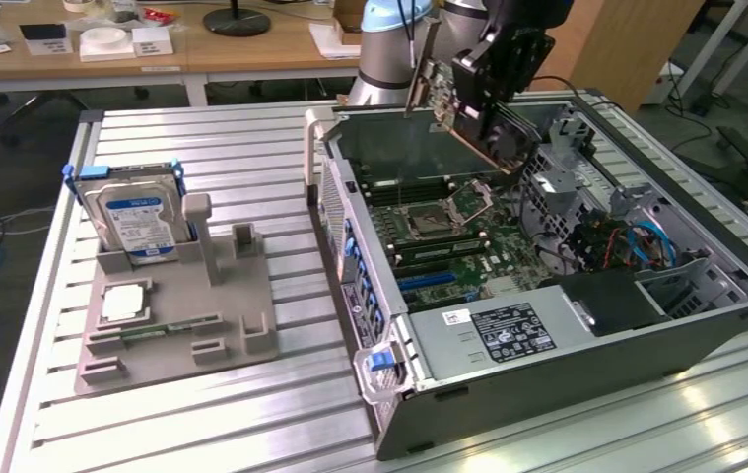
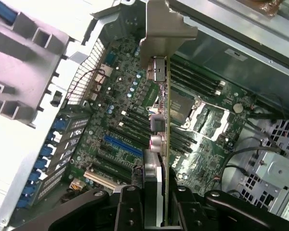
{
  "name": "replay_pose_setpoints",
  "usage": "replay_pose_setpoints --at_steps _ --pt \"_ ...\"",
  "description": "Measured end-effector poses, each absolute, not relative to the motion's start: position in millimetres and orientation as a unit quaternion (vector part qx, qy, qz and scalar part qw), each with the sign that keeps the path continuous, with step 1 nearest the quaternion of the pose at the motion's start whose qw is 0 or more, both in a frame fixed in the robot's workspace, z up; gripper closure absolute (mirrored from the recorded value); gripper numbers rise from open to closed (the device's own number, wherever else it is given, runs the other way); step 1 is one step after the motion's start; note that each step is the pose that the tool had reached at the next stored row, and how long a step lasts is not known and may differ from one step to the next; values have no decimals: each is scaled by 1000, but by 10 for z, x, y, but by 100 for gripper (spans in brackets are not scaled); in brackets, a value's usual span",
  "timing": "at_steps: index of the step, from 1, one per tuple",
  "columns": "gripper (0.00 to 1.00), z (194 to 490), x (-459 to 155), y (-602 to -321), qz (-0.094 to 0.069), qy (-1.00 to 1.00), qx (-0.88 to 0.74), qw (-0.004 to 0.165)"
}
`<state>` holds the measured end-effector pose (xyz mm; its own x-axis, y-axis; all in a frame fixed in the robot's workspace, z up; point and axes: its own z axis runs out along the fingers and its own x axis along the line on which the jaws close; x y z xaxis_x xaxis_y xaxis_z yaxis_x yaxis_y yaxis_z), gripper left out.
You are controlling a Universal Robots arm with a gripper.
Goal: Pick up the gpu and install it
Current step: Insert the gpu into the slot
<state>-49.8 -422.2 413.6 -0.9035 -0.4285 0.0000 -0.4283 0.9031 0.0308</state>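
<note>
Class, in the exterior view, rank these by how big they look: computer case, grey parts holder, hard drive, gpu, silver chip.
1. Computer case
2. Grey parts holder
3. Hard drive and gpu: too close to rank; the pincer covers part of the gpu
4. Silver chip

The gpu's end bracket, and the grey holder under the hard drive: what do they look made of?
The gpu, clamped in the gripper, has an end bracket that looks like bare sheet metal: silvery, thin, with a bent tab at its end. The holder looks like matte grey plastic, possibly printed or moulded: dull surface without glints, and blocky slots and posts.
</note>
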Motion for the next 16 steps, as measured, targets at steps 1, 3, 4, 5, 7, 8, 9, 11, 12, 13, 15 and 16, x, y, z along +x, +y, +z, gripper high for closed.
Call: replay_pose_setpoints --at_steps 1,3,4,5,7,8,9,11,12,13,15,16 --pt "72 4136 -498 -4223 -15 -974 226 3" --pt "72 4135 -498 -4223 -15 -971 240 4" --pt "72 4135 -498 -4223 -15 -969 247 4" --pt "72 4135 -498 -4223 -15 -967 253 4" --pt "72 4136 -498 -4223 -15 -964 266 4" --pt "72 4136 -499 -4224 -15 -962 272 4" --pt "72 4135 -499 -4225 -15 -961 278 4" --pt "72 4135 -500 -4226 -15 -957 289 4" --pt "72 4135 -500 -4227 -15 -955 295 5" --pt "72 4134 -500 -4227 -15 -953 302 5" --pt "72 4134 -501 -4227 -15 -949 316 5" --pt "72 4133 -501 -4227 -15 -946 323 5"
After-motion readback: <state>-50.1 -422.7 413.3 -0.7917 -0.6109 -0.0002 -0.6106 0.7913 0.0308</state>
